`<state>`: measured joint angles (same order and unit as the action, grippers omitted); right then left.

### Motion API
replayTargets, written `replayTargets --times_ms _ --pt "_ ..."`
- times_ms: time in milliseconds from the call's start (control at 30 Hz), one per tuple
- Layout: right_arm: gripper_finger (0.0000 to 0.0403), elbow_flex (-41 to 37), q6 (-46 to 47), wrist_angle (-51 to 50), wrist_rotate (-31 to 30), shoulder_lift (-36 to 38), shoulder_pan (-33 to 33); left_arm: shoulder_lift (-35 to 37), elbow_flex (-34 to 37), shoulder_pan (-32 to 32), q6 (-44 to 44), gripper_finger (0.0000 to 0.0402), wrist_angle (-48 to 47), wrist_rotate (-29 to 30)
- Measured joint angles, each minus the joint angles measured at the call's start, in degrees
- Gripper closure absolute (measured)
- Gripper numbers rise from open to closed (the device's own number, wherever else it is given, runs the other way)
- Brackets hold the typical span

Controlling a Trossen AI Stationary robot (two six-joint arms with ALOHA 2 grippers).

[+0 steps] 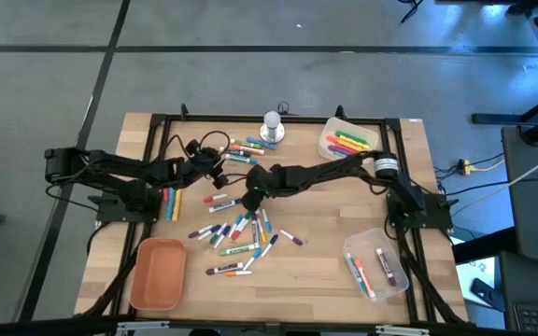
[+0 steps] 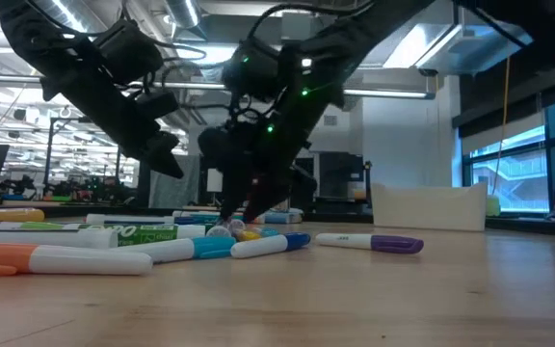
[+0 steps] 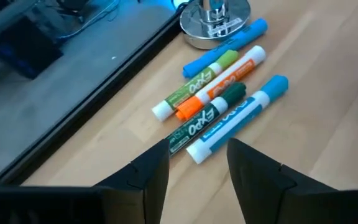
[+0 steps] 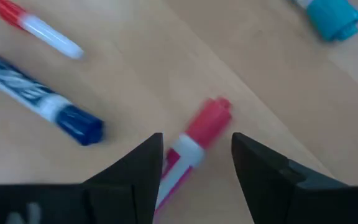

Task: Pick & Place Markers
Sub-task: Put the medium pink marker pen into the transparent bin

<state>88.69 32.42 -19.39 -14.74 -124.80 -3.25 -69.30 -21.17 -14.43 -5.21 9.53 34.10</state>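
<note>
Many markers point(image 1: 239, 233) lie scattered on the wooden table's middle. A small cluster of markers point(image 3: 219, 102) lies by a silver round knob point(image 1: 271, 126) at the far edge. My right gripper point(image 4: 194, 162) is open and low over the pile, pointing steeply down. A white-barrelled marker with a red cap point(image 4: 202, 127) lies flat on the table between its fingers without touching them. In the high view, my right gripper point(image 1: 247, 200) reaches in from the right. My left gripper point(image 3: 197, 168) is open and hovers short of the far cluster, holding nothing.
A clear bin point(image 1: 346, 140) with bright markers stands at the far right. Another clear bin point(image 1: 378, 264) holding a few markers stands at the near right. An orange tray point(image 1: 158, 273) sits at the near left. Several markers point(image 1: 171, 201) lie by the left arm.
</note>
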Motion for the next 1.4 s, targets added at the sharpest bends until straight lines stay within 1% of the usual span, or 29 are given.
replayTargets --times_ms 167,267,333,400,500,533,567,733,800,900,967,1067,1133,1233,1333,1400 --pt "0.0212 5.3 -2.0 -8.1 0.8 -3.2 0.0 0.0 0.0 0.0 0.0 0.0245 -0.2 -0.7" --pt "0.0223 6.9 -4.0 -12.2 1.3 -4.1 0.0 0.0 0.0 0.0 0.0 0.0245 -0.7 -0.7" --pt "0.0242 6.9 -4.5 -14.9 1.6 -4.1 0.0 0.0 0.0 0.0 0.0 0.0245 -0.8 -0.8" --pt "0.0271 6.9 -4.9 -17.0 2.0 -4.1 0.0 0.0 0.0 0.0 0.0 0.0245 -0.8 -0.7" --pt "0.0328 6.8 -6.8 -18.8 5.9 -4.1 -0.1 0.0 0.0 0.0 0.0 0.0245 -0.8 -0.7" --pt "0.034 6.8 -7.5 -19.0 7.5 -4.1 -0.2 0.0 0.0 0.0 0.0 0.0245 -0.8 -0.7" --pt "0.034 6.8 -7.9 -19.2 8.5 -4.1 -0.3 0.0 0.0 0.0 0.0 0.0245 -0.8 -0.7" --pt "0.0339 6.7 -10.4 -22.4 9.2 -2.3 -0.3 0.0 0.0 0.0 0.0 0.0245 -0.8 -0.7" --pt "0.0339 6.2 -10.4 -27.8 9.9 -0.5 0.3 0.0 0.0 0.0 0.0 0.0245 -0.8 -0.7" --pt "0.0339 5.9 -9.8 -35.3 7.8 2.8 2.7 0.0 0.0 0.0 0.0 0.0245 -1.4 -0.8" --pt "0.0339 5.9 -7.5 -40.7 4.3 5.9 4.7 0.0 0.0 0.0 0.0 0.0245 -2.2 -0.7" --pt "0.0339 6.3 -1.5 -48.5 -2.0 10.5 8.2 0.0 0.0 0.0 -0.3 0.0245 -3.7 -0.7" --pt "0.034 6.1 3.8 -54.5 -4.1 12.7 10.8 0.0 0.0 0.0 -1.4 0.0245 -4.5 -0.8" --pt "0.0339 6.2 12.6 -62.3 -4.1 16.5 15.7 0.0 0.0 0.0 -3.3 0.0245 -5.5 -2.2" --pt "0.0339 6.3 23.2 -70.2 -2.9 19.3 21.3 0.0 0.0 0.0 -4.5 0.0245 -6.3 -5.7" --pt "0.0339 5.8 29.2 -70.6 -2.2 20.7 25.2 0.0 0.0 0.1 -4.6 0.0245 -6.3 -8.1"
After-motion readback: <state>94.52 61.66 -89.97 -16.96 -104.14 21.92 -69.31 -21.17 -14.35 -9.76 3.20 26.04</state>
